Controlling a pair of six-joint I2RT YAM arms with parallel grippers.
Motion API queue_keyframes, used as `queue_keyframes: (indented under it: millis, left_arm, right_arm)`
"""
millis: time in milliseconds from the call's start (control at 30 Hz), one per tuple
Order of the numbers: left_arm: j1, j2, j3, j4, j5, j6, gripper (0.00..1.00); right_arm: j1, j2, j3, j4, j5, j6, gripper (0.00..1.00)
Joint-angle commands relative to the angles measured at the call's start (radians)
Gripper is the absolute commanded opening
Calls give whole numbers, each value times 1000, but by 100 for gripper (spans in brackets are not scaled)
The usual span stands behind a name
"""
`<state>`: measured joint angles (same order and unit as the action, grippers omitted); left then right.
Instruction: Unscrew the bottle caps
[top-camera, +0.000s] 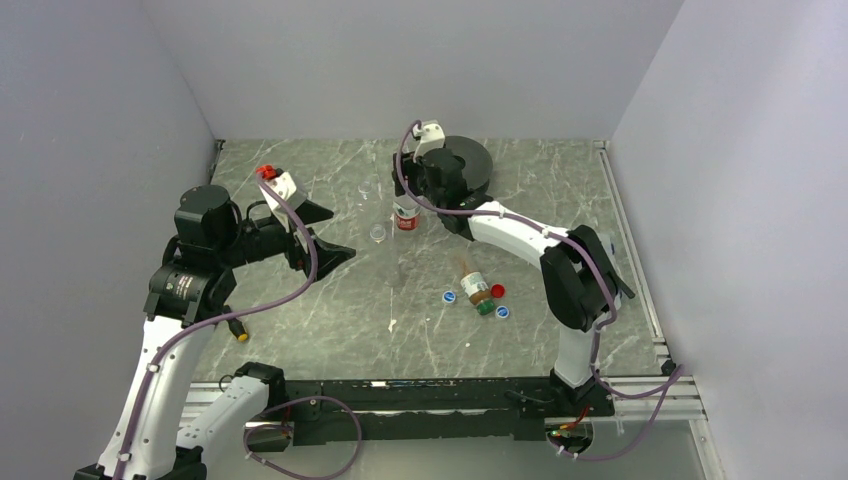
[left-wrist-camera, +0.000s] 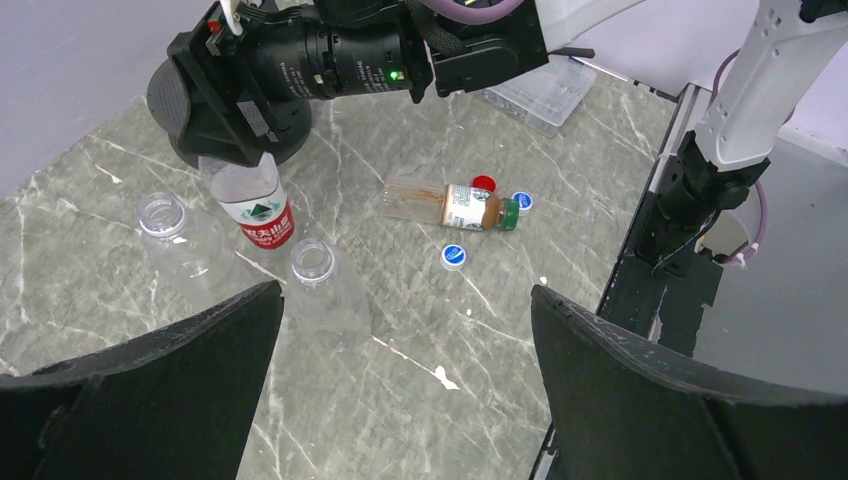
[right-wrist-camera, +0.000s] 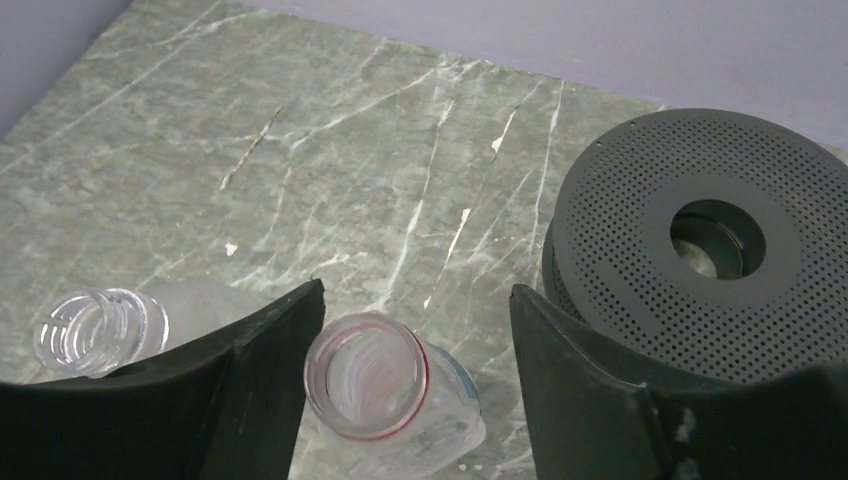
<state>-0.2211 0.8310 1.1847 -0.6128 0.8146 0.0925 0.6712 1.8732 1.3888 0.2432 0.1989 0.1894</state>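
Grey-veined marble tabletop (right-wrist-camera: 300, 150): the red-label bottle (right-wrist-camera: 365, 378) stands upright at lower centre of the right wrist view. Its clear mouth is uncapped between the right gripper's (right-wrist-camera: 415, 295) parted jaws, seemingly untouched. Left gripper (left-wrist-camera: 405, 300) gapes wide, holding nothing.

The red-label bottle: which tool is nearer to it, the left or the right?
Right. The right tool hangs just above the open mouth of the red-label bottle, its jaws standing on either side. The left tool hovers open, well off to the bottle's left, apart from it.
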Motion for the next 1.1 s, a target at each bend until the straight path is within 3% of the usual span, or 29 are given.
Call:
queue_keyframes:
  millis: [0, 133, 200, 567, 1067]
  left_arm:
    - [2, -9, 12, 28, 7, -6, 99]
    - [2, -12, 8, 31, 7, -7, 99]
    - [2, -13, 10, 30, 6, -5, 99]
    - [3, -15, 2, 34, 9, -10, 99]
    - [3, -4, 17, 28, 44, -22, 99]
  right_arm:
    - [8, -58, 51, -14, -25, -24, 75]
    - [17, -82, 66, -38, -31, -36, 86]
    - [18, -102, 67, -50, -40, -36, 98]
    - [17, -294, 6, -138, -27, -6, 100]
    - [41, -727, -646, -391, 82, 286, 100]
